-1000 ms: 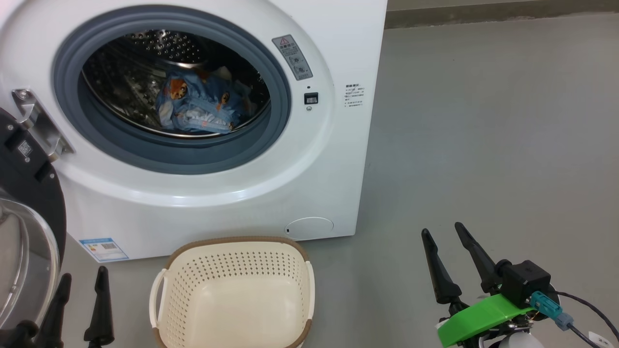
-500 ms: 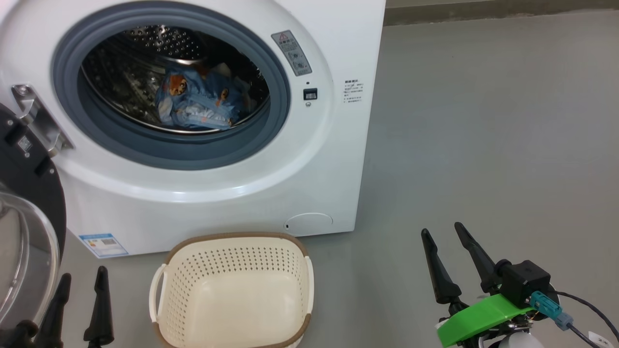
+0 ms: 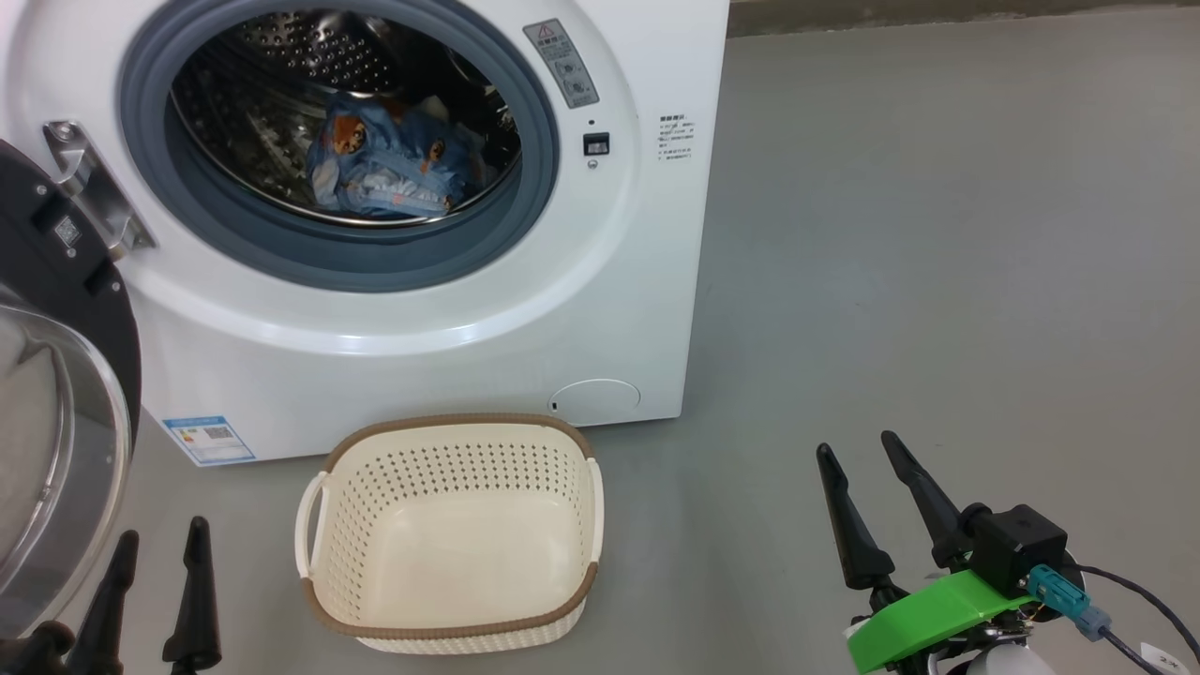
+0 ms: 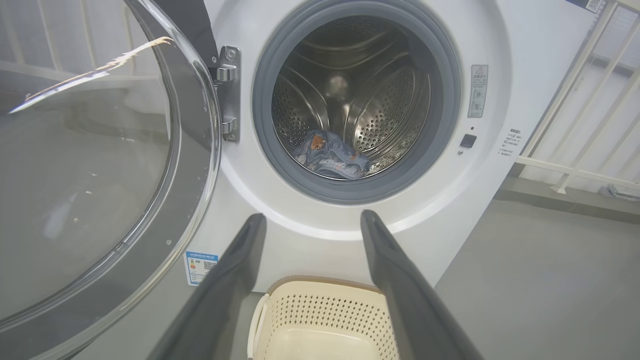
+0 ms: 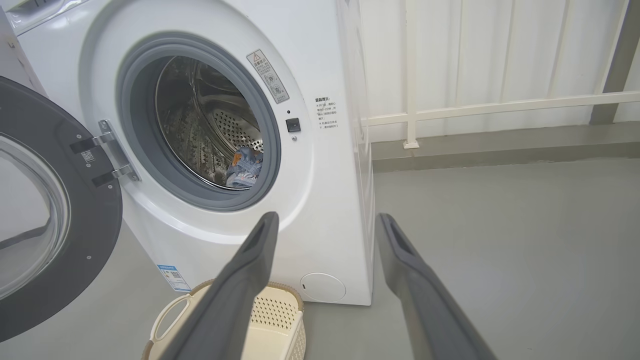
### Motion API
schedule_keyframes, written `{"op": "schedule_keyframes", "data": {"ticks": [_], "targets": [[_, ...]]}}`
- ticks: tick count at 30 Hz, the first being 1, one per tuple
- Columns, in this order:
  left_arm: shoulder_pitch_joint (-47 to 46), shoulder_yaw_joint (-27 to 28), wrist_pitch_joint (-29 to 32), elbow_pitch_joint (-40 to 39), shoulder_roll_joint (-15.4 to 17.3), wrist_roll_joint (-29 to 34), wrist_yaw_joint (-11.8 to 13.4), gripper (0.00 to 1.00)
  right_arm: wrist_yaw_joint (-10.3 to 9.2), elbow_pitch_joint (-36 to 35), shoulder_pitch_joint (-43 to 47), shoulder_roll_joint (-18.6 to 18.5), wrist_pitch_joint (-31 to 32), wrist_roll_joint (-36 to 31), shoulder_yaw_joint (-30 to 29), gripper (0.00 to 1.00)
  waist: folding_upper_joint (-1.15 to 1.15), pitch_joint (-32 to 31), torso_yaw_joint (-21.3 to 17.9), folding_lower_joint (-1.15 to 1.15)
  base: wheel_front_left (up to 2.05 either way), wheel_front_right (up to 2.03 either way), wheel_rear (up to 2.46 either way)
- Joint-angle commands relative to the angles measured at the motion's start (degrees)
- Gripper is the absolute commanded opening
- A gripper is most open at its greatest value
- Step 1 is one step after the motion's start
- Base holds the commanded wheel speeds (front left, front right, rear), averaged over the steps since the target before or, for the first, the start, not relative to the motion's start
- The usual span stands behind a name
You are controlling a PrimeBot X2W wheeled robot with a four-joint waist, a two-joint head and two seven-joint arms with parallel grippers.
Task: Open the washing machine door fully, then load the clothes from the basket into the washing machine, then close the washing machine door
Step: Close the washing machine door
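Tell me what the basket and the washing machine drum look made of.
The basket: likely moulded plastic, matte cream, with rows of holes and a brown woven-look rim. The washing machine drum: apparently stainless steel, shiny and perforated, with bright reflections.

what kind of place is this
Probably a laundry or utility area, maybe a balcony: a white front-loading washing machine on bare grey floor, a laundry basket before it, a white railing behind.

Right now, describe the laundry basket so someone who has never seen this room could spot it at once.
Find the big white washing machine with its door swung open. On the grey floor just in front sits the basket, empty. Its cream perforated sides, brown woven-look rim and side handles set it apart from the plain white machine.
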Motion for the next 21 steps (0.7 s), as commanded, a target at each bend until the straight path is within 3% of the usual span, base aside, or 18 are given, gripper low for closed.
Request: {"op": "schedule_keyframes", "data": {"ticks": [1,21], "targets": [[-1.63,2.03,-0.38,-1.11,1.59,0.29,-0.21,1.00,0.25,-1.18,-1.40,-0.31,-0.46,0.15,1.38,1.00,0.00,-0.08,0.01,0.00,0.00,0.00,0.00],[-1.48,1.88,-0.38,-0.88,1.42,0.78,-0.21,1.00,0.25,-0.88,-1.35,-0.31,-0.46,0.02,1.47,1.00,0.00,-0.39,-0.08,0.00,0.00,0.00,0.00]]}}
